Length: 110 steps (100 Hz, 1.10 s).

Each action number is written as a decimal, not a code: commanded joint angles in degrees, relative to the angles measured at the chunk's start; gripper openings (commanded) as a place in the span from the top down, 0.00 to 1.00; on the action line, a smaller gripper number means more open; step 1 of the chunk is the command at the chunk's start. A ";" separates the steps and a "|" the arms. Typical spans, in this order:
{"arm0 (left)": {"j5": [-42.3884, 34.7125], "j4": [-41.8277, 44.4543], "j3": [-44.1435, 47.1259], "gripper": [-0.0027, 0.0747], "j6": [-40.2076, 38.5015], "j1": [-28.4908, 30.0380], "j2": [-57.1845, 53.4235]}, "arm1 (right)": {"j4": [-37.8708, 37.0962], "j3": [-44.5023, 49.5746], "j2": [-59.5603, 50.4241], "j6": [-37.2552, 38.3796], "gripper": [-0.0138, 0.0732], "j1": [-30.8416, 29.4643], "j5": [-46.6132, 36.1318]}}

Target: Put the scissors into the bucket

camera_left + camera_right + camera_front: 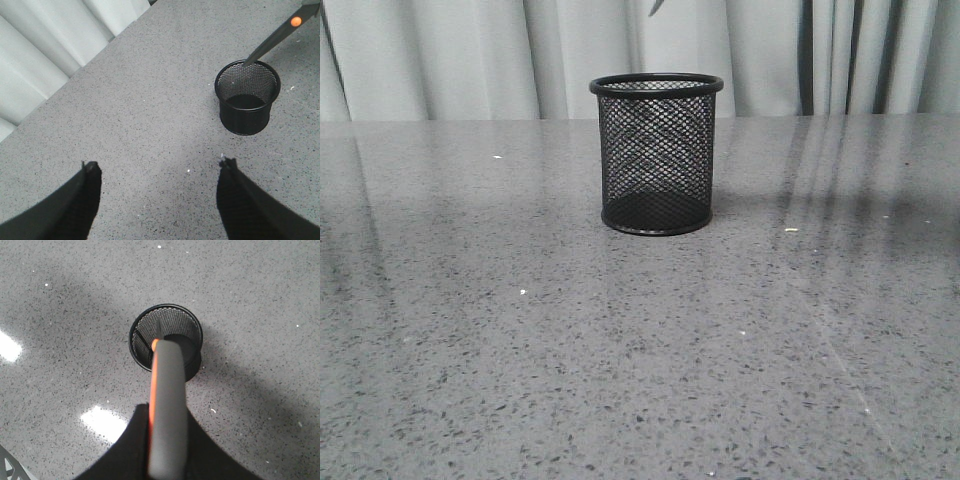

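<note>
scissors [167, 405] held above bucket [166, 340]

no readable text, labels, brands or numbers on anything in view.

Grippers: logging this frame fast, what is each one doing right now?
Left gripper: open, holding nothing.
Right gripper: closed on the scissors, blades pointing down over the bucket.
</note>
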 commanded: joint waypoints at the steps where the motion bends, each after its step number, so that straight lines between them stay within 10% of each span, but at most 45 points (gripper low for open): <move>1: -3.39 -1.95 -1.87 0.37 -0.59 0.19 -1.10 | 0.27 -2.02 -1.64 0.27 0.89 -0.39 0.27; 110: -2.99 -2.26 -1.87 0.37 -0.59 0.19 -0.99 | -3.69 -2.02 9.42 0.27 0.89 3.11 1.81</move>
